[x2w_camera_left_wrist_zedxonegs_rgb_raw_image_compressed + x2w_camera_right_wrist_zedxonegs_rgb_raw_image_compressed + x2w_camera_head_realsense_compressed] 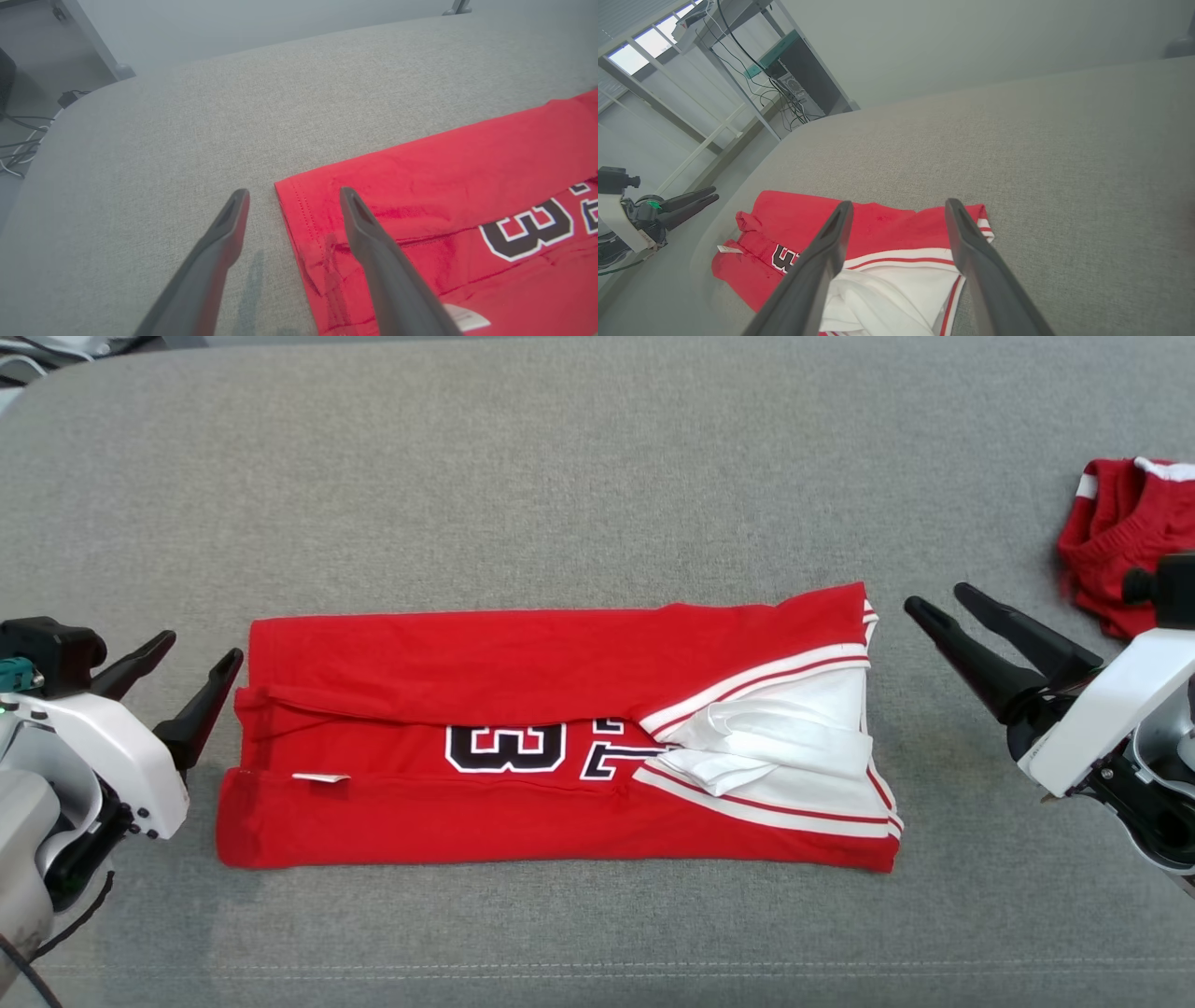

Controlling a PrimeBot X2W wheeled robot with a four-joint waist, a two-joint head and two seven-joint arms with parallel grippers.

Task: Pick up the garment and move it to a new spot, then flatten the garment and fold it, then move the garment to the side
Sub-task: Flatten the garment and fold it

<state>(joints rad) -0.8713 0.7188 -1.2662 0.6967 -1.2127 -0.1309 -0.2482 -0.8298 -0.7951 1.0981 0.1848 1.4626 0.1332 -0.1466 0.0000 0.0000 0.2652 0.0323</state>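
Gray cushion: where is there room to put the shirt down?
Widest: the gray cushion behind the folded jersey. A narrower strip lies in front. Crowded: the right end, with the right tool and crumpled red clothes; the left tool at the left end.

the red garment (pixel 523 663) with white trim and a black number lies folded into a long flat band across the middle of the grey surface, white sleeves tucked at its right end.
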